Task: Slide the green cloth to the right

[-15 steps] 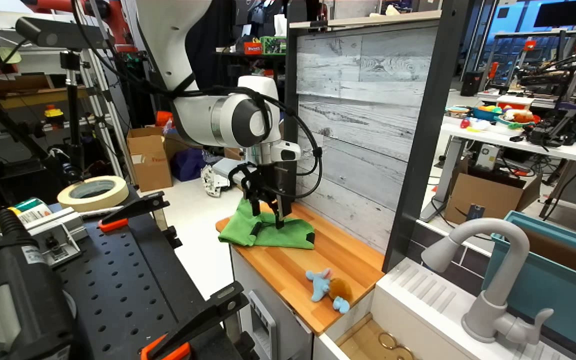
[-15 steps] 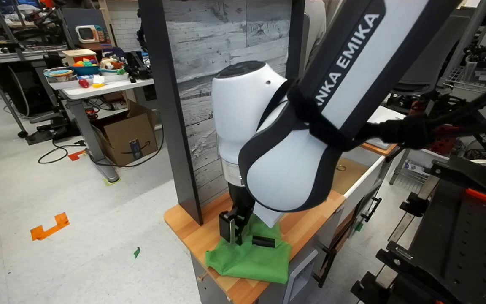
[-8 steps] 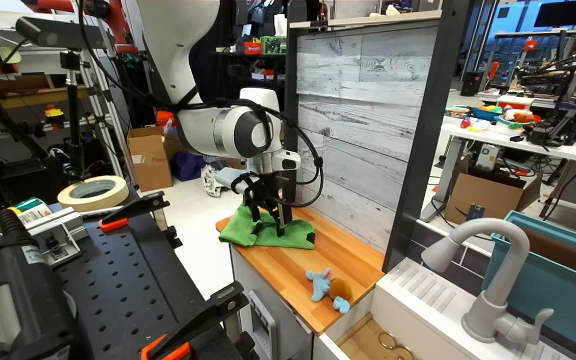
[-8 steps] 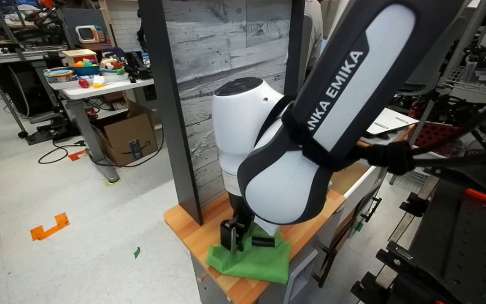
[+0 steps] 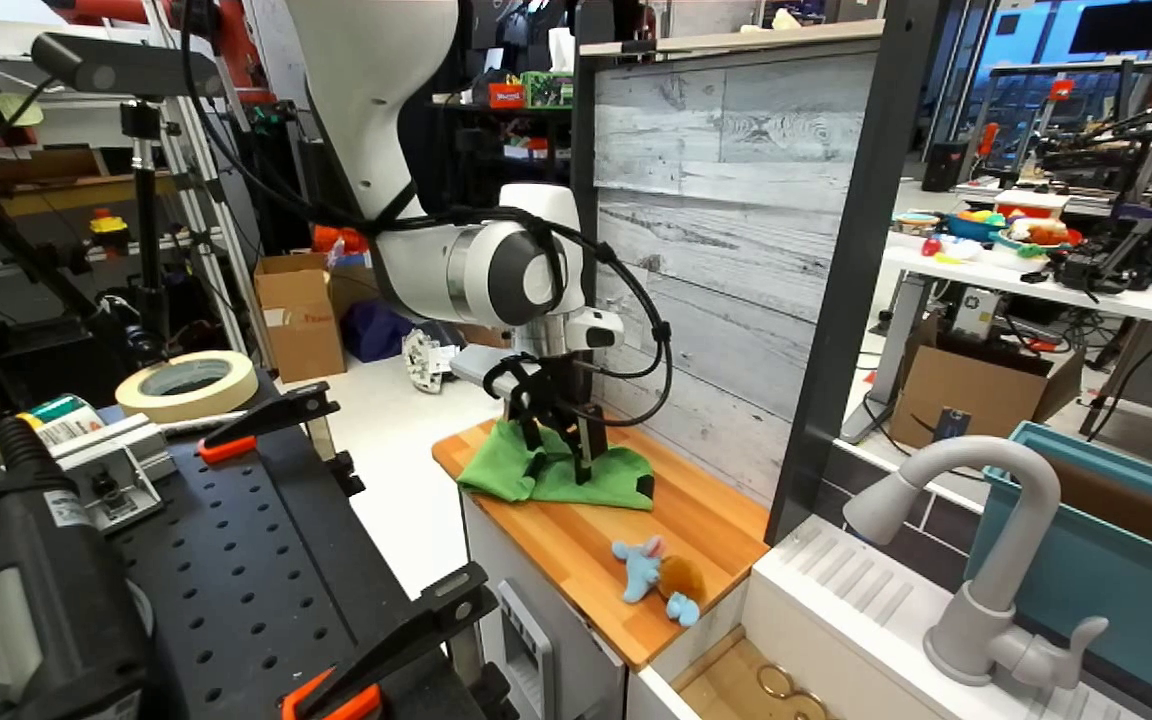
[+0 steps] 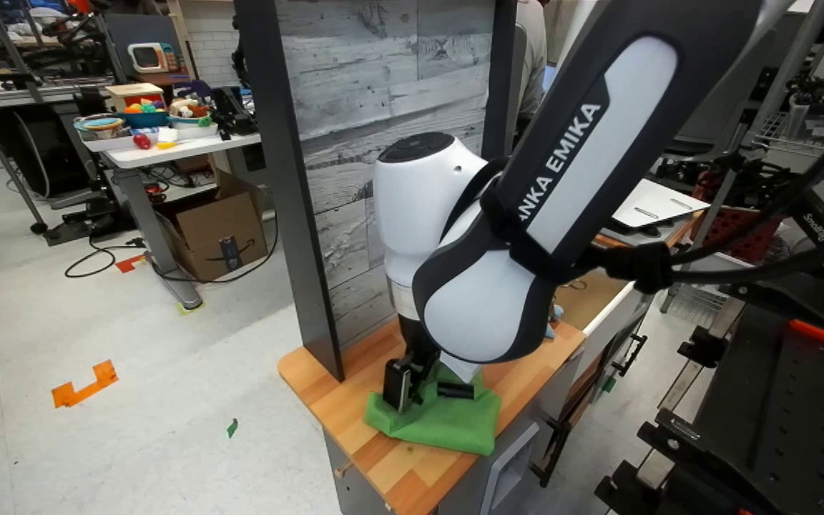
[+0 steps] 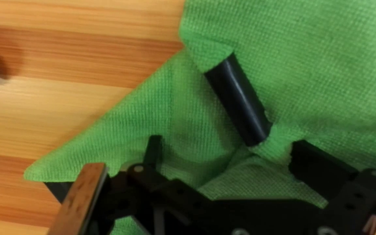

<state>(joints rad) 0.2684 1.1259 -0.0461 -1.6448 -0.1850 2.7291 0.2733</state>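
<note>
Find green cloth (image 5: 551, 487) rumpled and partly folded on wooden countertop (image 5: 701, 500), near grey plank panel (image 5: 726, 290) and apart from blue-and-brown plush toy (image 5: 678, 577). In wrist view, find gripper (image 7: 229, 147) pointing down at the cloth, with fingers (image 7: 318, 166) spread well apart.

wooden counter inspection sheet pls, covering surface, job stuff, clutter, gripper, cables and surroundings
Surface: wooden counter, plank panel standing along one edge
Job's things: green cloth, rumpled, on the counter; black piece on it
Clutter: blue and brown toy on the counter, apart from the cloth
Gripper: open, apparently pressing down on the cloth
Cables: black cable strapped to the arm, looping beside the gripper
Surroundings: grey faucet, with a teal bin behind it
</note>
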